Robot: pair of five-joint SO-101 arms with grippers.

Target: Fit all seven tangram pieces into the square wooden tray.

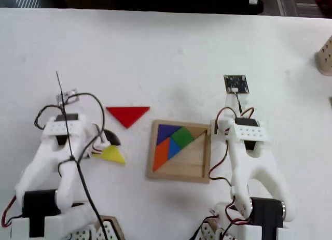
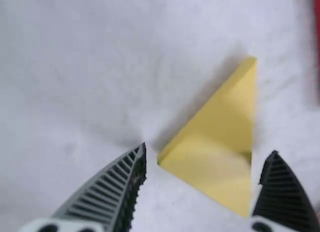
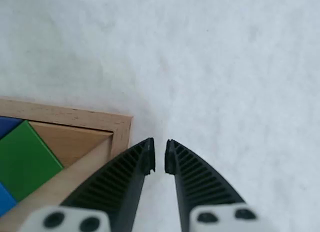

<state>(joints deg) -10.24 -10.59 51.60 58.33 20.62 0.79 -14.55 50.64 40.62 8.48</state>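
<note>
The square wooden tray (image 1: 176,175) lies mid-table between the arms. It holds a purple triangle (image 1: 164,131), a green piece (image 1: 183,136), a blue piece (image 1: 174,147) and an orange piece (image 1: 160,155). A yellow triangle (image 1: 112,154) lies flat on the white table to its left. My left gripper (image 1: 110,145) is open over it, and the yellow triangle (image 2: 220,152) sits between the fingers (image 2: 120,192) of the left gripper (image 2: 205,167). A red triangle (image 1: 128,115) lies farther back. My right gripper (image 3: 160,154) is shut and holds nothing, just outside the tray's corner (image 3: 120,124).
The tray's right and near parts show bare wood (image 1: 194,157). A green piece (image 3: 25,162) lies near the tray corner. A tan holder with holes stands at the far right edge. Cables (image 1: 78,146) hang around the left arm. White table stretches behind.
</note>
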